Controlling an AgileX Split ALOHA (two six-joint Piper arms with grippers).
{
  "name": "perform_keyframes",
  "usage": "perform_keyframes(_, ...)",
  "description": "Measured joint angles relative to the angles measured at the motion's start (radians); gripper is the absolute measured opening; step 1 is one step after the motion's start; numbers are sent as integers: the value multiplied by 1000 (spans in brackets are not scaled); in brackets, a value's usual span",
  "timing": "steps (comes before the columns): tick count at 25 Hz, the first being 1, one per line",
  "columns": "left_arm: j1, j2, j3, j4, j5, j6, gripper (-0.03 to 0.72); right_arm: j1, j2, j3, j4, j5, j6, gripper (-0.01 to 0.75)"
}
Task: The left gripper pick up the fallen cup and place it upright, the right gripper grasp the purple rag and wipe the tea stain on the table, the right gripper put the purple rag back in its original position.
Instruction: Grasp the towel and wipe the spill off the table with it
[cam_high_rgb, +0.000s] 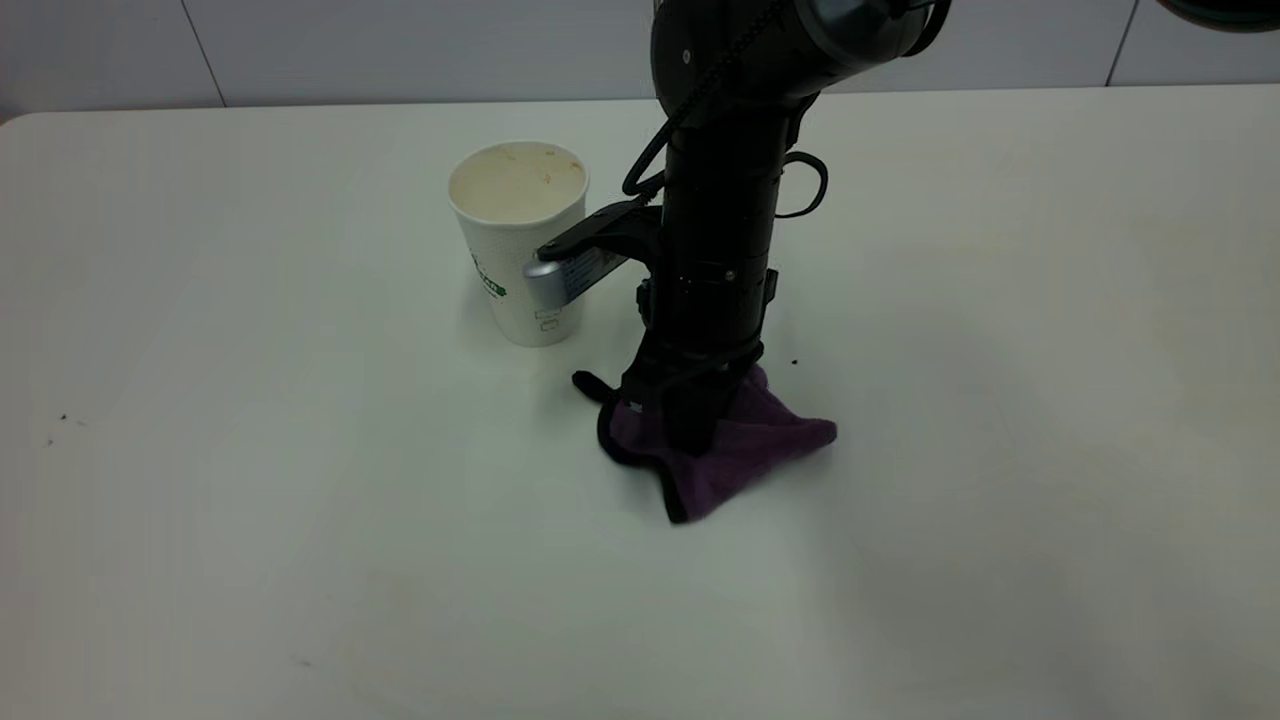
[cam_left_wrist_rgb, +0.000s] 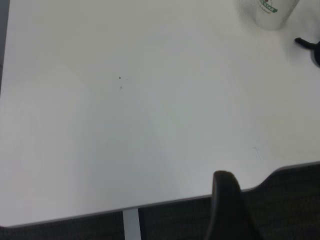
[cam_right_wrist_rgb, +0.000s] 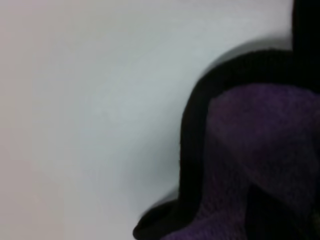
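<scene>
The purple rag (cam_high_rgb: 745, 445) lies bunched on the table (cam_high_rgb: 250, 450), pinned under the right gripper (cam_high_rgb: 690, 425) – its fingers are buried in the cloth, clamped on it. The cup (cam_high_rgb: 520, 240) stands upright just behind and to the left (stained inside). The left gripper (cam_left_wrist_rgb: 227, 200) hovers off the table edge; its spread cannot be told.

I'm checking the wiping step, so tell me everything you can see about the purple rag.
The purple rag is a soft, fuzzy-looking cloth with a thick black hem. It lies bunched and rumpled on the white table, in front of and to the right of the upright cup, not touching it. The right gripper comes straight down into its middle, pressing or pinching it; its fingertips are hidden in the folds. One corner points toward the camera, another to the right.
</scene>
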Motion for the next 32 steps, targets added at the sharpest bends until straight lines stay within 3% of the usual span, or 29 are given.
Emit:
perform_keyframes(7,0,0,0,0,0,0,478,-28,-2,-1,-335,-187,319,67)
perform_keyframes(13,0,0,0,0,0,-1,478,-141,2,-1,-484,-178,492,69)
perform_keyframes(20,0,0,0,0,0,-1,478,-313,2,-5,-382,-64,489,69)
perform_keyframes(24,0,0,0,0,0,-1,478,-364,0,-9,-238,-48,405,70)
perform_keyframes(28,0,0,0,0,0,-1,478,-354,0,-11,-136,-38,315,71)
perform_keyframes(32,0,0,0,0,0,-1,478,-268,0,-11,-61,-33,290,71)
